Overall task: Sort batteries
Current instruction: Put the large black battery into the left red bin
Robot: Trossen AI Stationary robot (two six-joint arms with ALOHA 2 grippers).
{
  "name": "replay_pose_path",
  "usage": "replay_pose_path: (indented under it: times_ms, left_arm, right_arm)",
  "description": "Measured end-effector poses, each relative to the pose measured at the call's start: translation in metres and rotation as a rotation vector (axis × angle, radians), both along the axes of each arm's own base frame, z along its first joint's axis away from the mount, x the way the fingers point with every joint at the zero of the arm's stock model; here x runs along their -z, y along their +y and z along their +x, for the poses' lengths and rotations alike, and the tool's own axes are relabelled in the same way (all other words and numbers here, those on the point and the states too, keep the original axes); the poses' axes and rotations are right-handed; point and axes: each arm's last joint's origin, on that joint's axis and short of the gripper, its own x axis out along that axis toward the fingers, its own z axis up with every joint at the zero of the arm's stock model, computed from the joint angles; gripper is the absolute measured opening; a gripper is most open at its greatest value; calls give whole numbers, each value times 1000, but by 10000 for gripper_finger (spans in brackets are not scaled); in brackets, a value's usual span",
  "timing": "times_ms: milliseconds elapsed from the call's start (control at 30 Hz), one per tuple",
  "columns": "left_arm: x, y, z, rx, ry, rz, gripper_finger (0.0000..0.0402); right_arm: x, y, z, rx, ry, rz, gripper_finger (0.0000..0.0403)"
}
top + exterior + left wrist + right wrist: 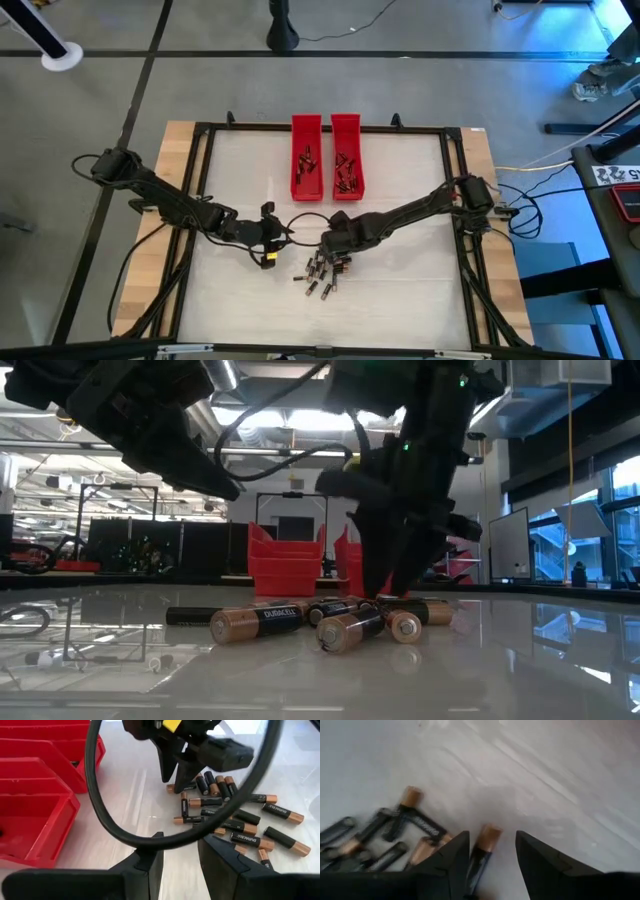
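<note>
Several small dark batteries with coppery ends (322, 272) lie in a loose pile on the white table, near the near edge; the low view shows the pile (300, 622) lying flat. My right gripper (328, 248) is down at the pile's far side, open, its fingers (492, 837) standing on either side of one battery (481, 851) whose coppery end points ahead. My left gripper (270, 240) hovers just left of the pile, open (181, 842) and holding nothing. My right gripper comes down slanting over one battery at the pile's edge, with the fingers lying along it. One finger (460, 855) lies close against the battery's dark body (476, 862). I cannot tell whether it touches. A gap shows on the other side. The battery lies on the table.
Two long red trays (306, 122) (346, 122) stand side by side toward the far edge, each with a few batteries inside; they also show in the left wrist view (40, 795). A black cable loop (100, 810) hangs between the grippers. A black frame (200, 180) borders the table.
</note>
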Motion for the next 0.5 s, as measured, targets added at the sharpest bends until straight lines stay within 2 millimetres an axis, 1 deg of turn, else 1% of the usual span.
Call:
replay_pose_path:
  times_ms: [133, 200, 300, 400, 433, 500]
  left_arm:
    - [0, 0, 0, -2, 1, -2, 111]
    - [1, 0, -1, 0, 8, 1, 111]
    - [2, 0, -1, 0, 23, 7, 111]
    - [3, 0, -2, -3, 32, 6, 111]
    - [3, 0, -2, -2, 31, 6, 111]
    - [3, 0, -2, -3, 32, 6, 111]
  right_arm:
    - [14, 1, 2, 18, 33, 1, 162]
    - [19, 1, 2, 18, 52, 2, 153]
    - [23, 0, 1, 21, 79, -15, 113]
    - [24, -1, -1, 10, 100, -38, 49]
    - [24, -1, -1, -1, 104, -45, 37]
    - [24, -1, -1, -27, 105, -61, 37]
